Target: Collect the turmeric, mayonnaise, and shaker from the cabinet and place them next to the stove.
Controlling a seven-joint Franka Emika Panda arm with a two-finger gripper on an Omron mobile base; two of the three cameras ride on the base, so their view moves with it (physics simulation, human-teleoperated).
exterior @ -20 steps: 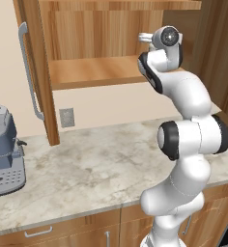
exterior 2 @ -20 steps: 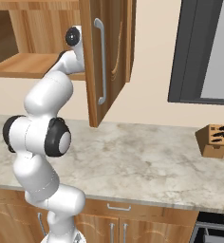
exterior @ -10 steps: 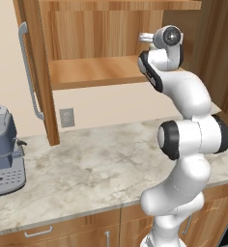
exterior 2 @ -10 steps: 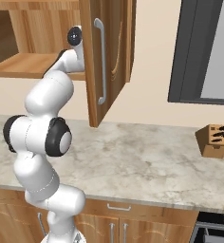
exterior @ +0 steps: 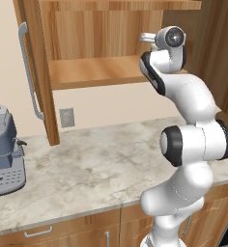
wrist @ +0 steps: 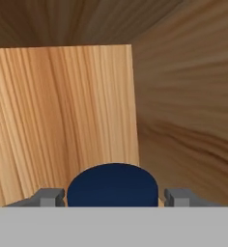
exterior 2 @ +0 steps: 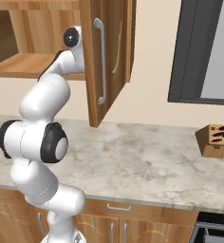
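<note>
- While my arm reaches up into the cabinet (exterior: 101,72), my pincer (wrist: 113,198) sits astride the mayonnaise (wrist: 113,185); its dark blue lid lies between my two fingertips (wrist: 49,197).
- Jaws part-open, a tip on each side of the lid; whether they press it, I cannot tell.
- Jar stands deep in the cabinet, near the back corner.
- Cabinet door (exterior 2: 107,57) open.
</note>
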